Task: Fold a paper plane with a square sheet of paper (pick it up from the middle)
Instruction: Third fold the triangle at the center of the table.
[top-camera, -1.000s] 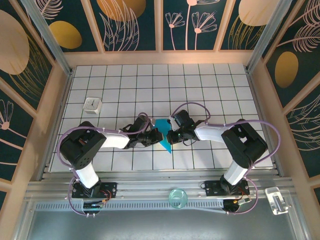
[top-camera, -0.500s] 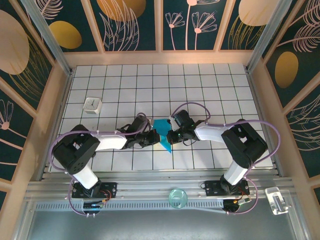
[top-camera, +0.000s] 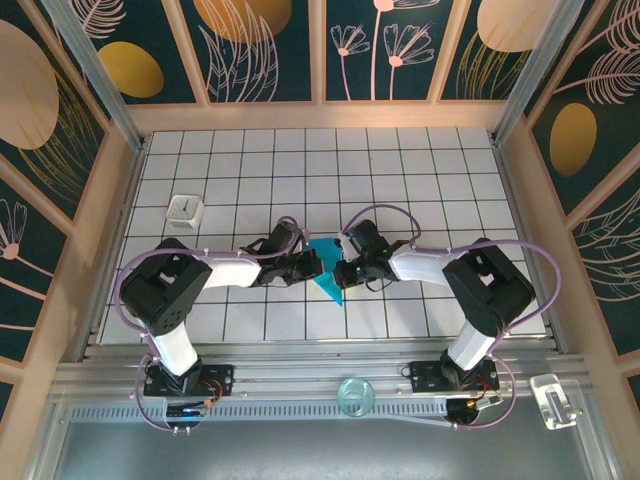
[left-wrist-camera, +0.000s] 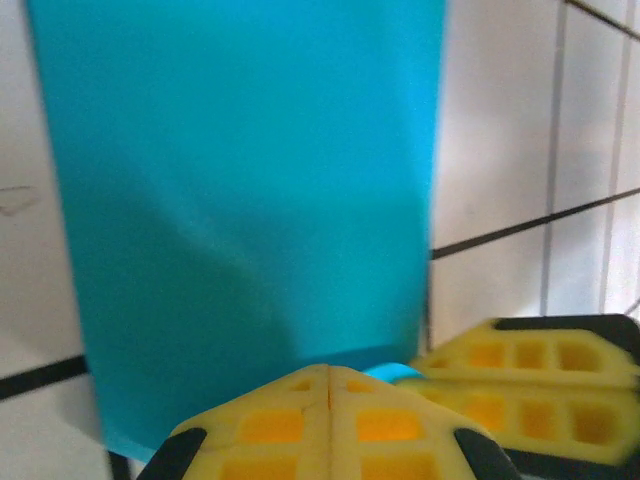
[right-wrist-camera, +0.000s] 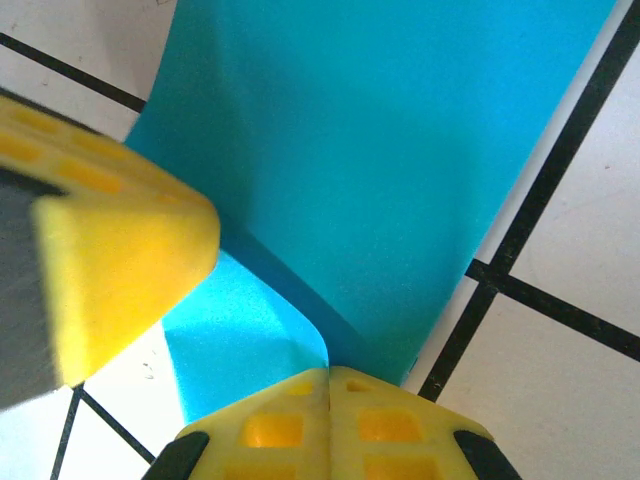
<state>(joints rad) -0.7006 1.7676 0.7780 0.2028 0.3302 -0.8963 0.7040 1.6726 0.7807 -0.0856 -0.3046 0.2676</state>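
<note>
Looking at the top view, the teal sheet (top-camera: 325, 262) sits on the tabletop (top-camera: 420, 170) about midway between the left and right edges, closer to the near edge than the far one. It's partly folded into a wedge. The long axis runs far-to-near, with the pointed end aimed at the near edge and leaning a touch right.

The left gripper (top-camera: 306, 266) comes at it from the left side and the right gripper (top-camera: 346, 270) from the right. So the paper lies between the two sets of jaws, crosswise to both, and neither arm is really nearer. That squeeze-from-both-sides layout is probably what the next crease hangs on.

From overhead the jaws are too small to read, and the wrist cams help there. On the left wrist the yellow fingers (left-wrist-camera: 265, 425) are pressed together with the teal sheet lying under them, so it reads as pressing on or sliding over the paper. The right wrist shows the pads (right-wrist-camera: 390, 425) closed on the sheet. It also shows a curl where a flap lifts off the tile, which looks flat from above. The white cube (top-camera: 185, 210) sits well apart, toward the left edge.
</note>
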